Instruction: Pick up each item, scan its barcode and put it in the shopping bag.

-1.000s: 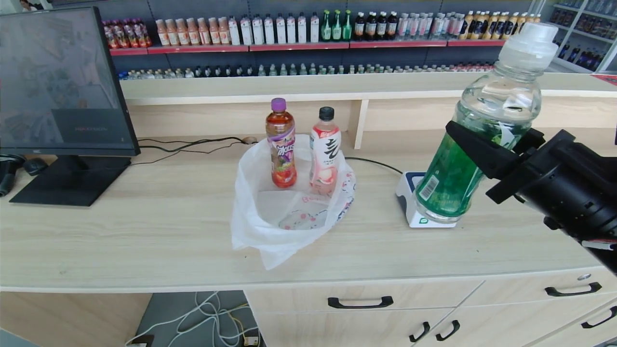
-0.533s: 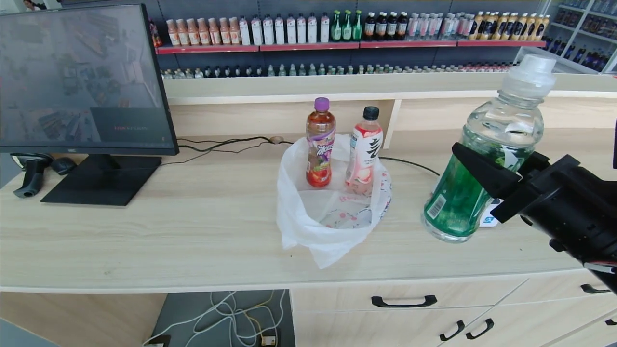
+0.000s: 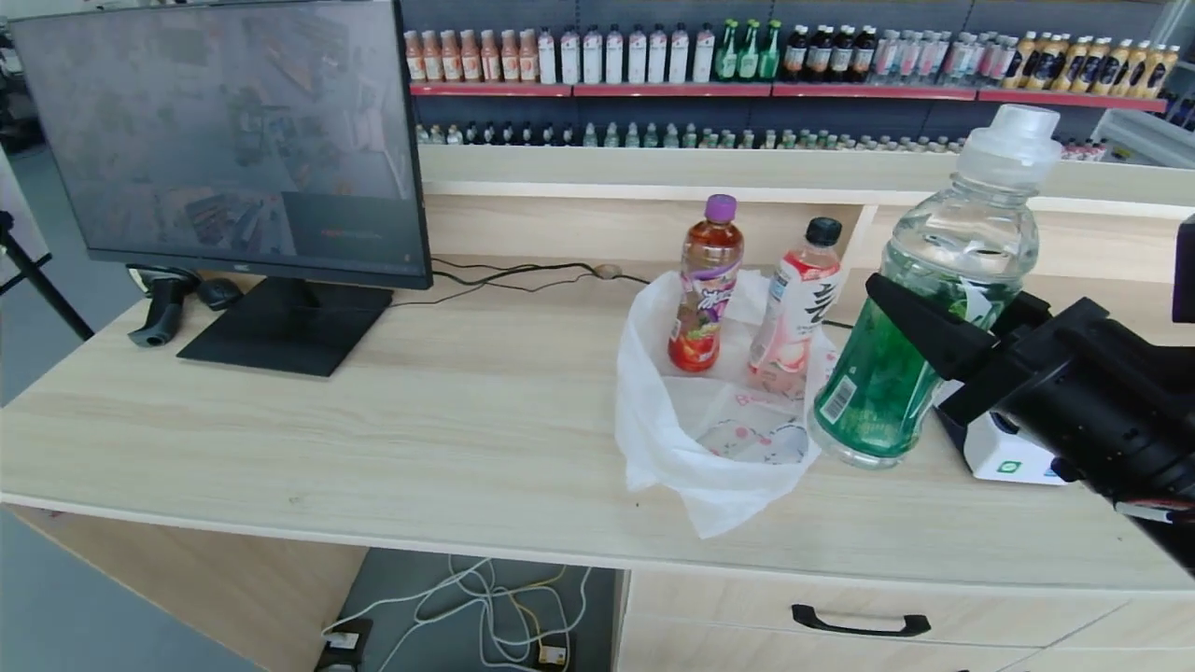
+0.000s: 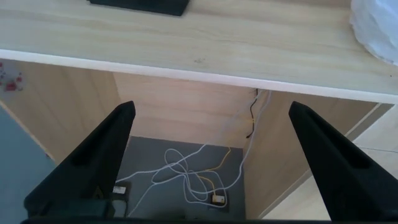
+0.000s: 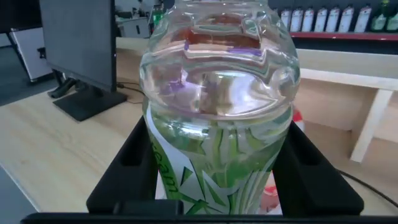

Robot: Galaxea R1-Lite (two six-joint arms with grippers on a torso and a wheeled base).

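The right gripper (image 3: 971, 322) is clamped on the one green bottle (image 3: 882, 373), with a finger pressed to each side of it, as is seen from the right wrist (image 5: 217, 180). The bottle is held tilted, just beside the rim of the single white bag (image 3: 672, 439), and its barcode (image 3: 837, 399) is turned toward the head camera. Its base is clear of the surface (image 3: 420, 420), and its lower part is cut off in the right wrist view.

Two more bottles are stood upright at the bag's far side, close together: one purple-capped bottle (image 3: 705, 285) and one black-capped bottle (image 3: 794, 313). One white scanner (image 3: 1004, 453) is largely hidden by the right gripper.

The left gripper (image 4: 211, 155) is held with its fingers wide apart and nothing between them, out past the surface's front edge, over cables (image 4: 186, 174) on the floor. One monitor (image 3: 233, 140) is set at the surface's left end.
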